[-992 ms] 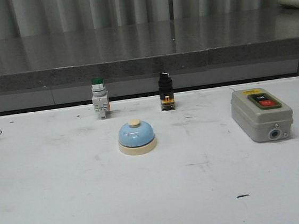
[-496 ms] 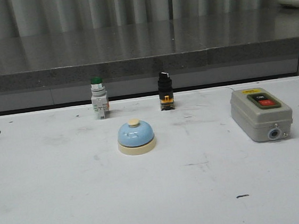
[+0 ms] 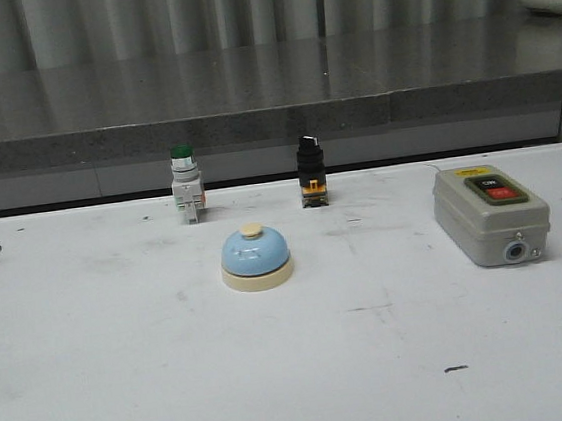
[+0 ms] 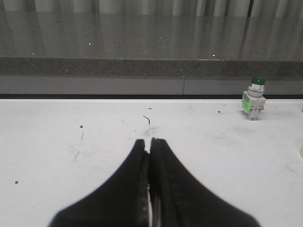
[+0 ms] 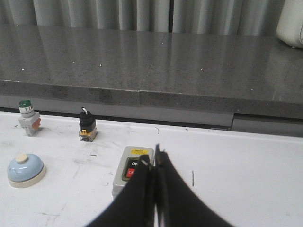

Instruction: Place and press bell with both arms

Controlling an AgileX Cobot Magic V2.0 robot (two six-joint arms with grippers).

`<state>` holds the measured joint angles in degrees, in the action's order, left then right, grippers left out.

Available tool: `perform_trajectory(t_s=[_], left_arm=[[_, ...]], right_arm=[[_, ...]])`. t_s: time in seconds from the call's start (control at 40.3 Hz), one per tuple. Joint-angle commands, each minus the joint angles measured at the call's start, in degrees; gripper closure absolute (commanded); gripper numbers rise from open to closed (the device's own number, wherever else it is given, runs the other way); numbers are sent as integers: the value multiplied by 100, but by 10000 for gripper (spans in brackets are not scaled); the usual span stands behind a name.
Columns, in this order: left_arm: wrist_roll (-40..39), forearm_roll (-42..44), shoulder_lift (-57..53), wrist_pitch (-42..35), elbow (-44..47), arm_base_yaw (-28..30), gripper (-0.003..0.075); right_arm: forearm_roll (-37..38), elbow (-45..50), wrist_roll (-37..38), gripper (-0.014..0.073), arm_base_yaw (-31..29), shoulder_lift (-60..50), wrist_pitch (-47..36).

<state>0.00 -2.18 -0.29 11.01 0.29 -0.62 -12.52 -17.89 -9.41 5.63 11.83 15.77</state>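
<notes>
The light-blue dome bell [image 3: 255,257] with cream base and knob stands upright on the white table, left of centre in the front view. It also shows in the right wrist view [image 5: 26,170]. No arm shows in the front view. My left gripper [image 4: 149,141] is shut and empty over bare table, well away from the bell. My right gripper [image 5: 154,158] is shut and empty, held above the near side of the grey button box [image 5: 132,174].
A green-capped pushbutton switch [image 3: 187,183] and a black selector switch [image 3: 311,170] stand behind the bell near the table's far edge. The grey box with red and green buttons [image 3: 490,214] lies at the right. A dark raised ledge [image 3: 272,121] runs behind the table.
The view has shifted very slightly; the bell and other objects stay where they were.
</notes>
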Motion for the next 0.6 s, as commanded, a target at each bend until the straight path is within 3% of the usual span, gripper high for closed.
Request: perform_trajectory(t_s=[0.0,0.298,0.57], left_arm=[[-51,-11,-90,-500,133,6,740],[-51,-11,-90,-500,133,6,740],[-51,-11,-90,-500,133,6,740]], right_arm=[[6,-167,-20,652,-36,44,-431],[159,-85,-121,652,-36,44,-540],[468,1222,-171,652,-356,-299,-1577]])
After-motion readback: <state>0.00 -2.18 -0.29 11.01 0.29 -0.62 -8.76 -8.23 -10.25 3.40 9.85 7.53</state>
